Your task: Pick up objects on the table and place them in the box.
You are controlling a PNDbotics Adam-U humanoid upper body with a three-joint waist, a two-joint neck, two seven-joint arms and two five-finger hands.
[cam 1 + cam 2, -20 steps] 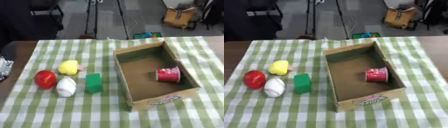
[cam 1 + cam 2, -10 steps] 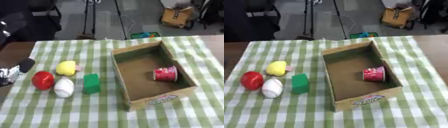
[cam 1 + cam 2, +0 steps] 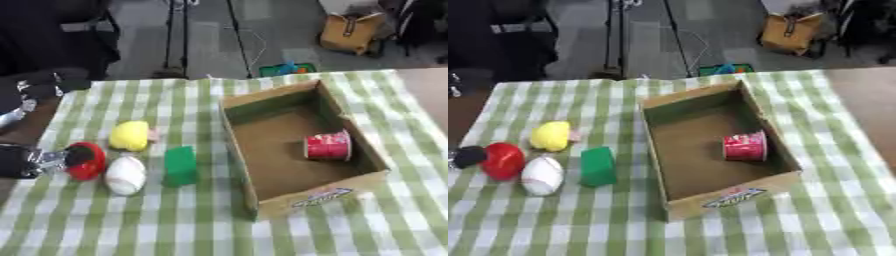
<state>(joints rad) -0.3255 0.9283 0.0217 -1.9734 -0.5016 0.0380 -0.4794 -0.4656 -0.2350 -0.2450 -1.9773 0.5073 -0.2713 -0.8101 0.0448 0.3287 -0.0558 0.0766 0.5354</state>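
Observation:
An open cardboard box (image 3: pixel 239 150) stands right of the middle on the green checked cloth, with a red cup (image 3: pixel 328 146) lying on its side inside. Left of the box lie a green block (image 3: pixel 180 165), a white ball (image 3: pixel 125 175), a red round thing (image 3: pixel 505 161) and a yellow egg-shaped thing (image 3: pixel 129 135). My left hand (image 3: pixel 24 161) comes in at the left edge, open, with one dark fingertip (image 3: pixel 79 155) at the red thing's left side. More of the hand's black and silver parts show higher up (image 3: pixel 39 85). My right hand is out of sight.
The table's far edge runs just behind the box. Beyond it on the floor are tripod legs (image 3: pixel 175 35) and a brown bag (image 3: pixel 350 32). Bare checked cloth (image 3: pixel 131 225) lies in front of the objects and the box.
My left hand has moved in from the left edge to the red thing. The whole picture has shifted a little, so the camera moved; the objects and box lie as before.

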